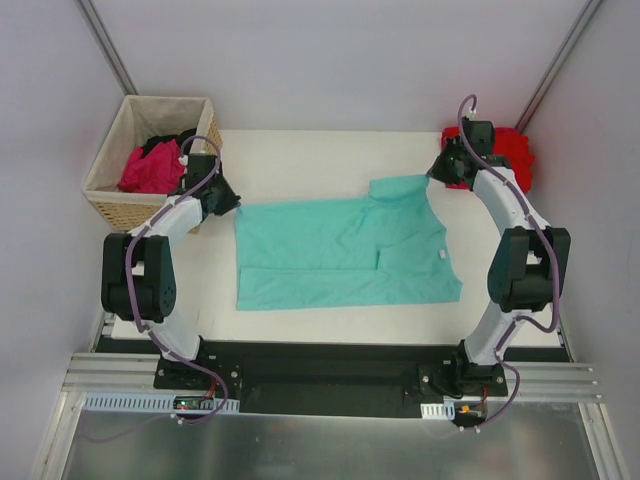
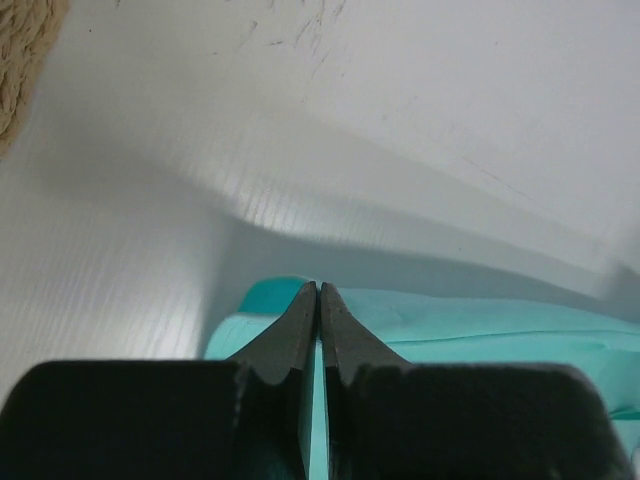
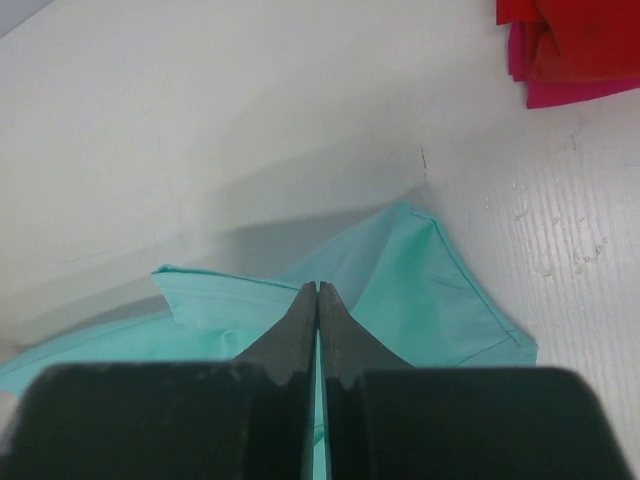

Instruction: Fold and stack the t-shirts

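Top external view: the teal t-shirt (image 1: pixel 340 255) lies spread and partly folded across the middle of the white table (image 1: pixel 300 150), its white neck label (image 1: pixel 441 257) near its right edge. At the teal t-shirt's far left corner sits the left gripper (image 1: pixel 230 203), at its far right corner the right gripper (image 1: pixel 438 172), each with fingers pinched fully together and holding the cloth, tips over the cloth's edge. Beyond the teal t-shirt, leftward, a woven basket (image 1: pixel 120 205) holds a magenta t-shirt (image 1: pixel 150 170) and a black t-shirt (image 1: pixel 165 142); rightward lies a red t-shirt (image 1: pixel 510 155).
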